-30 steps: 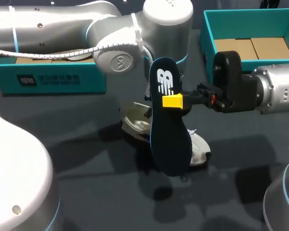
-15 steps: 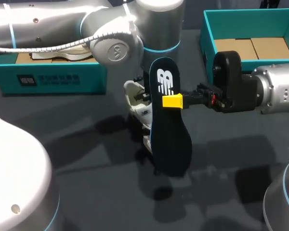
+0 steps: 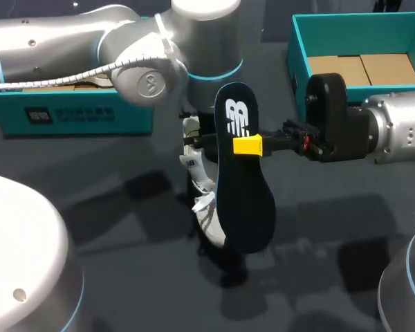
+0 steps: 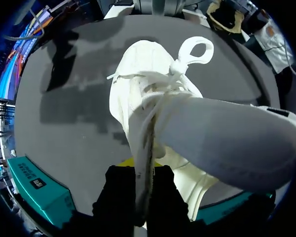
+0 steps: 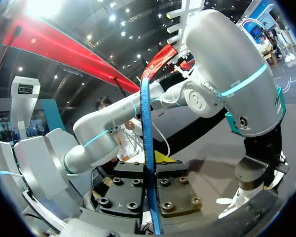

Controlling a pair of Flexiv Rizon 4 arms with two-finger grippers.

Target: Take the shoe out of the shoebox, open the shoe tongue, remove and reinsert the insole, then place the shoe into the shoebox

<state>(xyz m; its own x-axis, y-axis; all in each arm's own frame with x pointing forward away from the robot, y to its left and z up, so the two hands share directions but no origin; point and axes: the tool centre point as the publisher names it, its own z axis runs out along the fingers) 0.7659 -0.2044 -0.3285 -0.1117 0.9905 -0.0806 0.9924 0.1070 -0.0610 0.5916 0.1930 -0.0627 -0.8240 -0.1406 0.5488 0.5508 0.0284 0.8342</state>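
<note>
The shoe (image 3: 206, 207) lay flat on the tabletop (image 3: 124, 228) a second ago. Now the left gripper (image 4: 140, 190), closed on its edge, holds it roughly level just beside the insole (image 3: 243, 187). The right gripper (image 3: 252, 145) is clamped on the insole, so reinsertion seems next.

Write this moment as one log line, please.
left hand: shut on shoe | right hand: shut on insole, held upright | insole: out of shoe

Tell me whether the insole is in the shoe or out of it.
Out: the insole hangs in the right pincer, while the left pincer holds the shoe.
</note>
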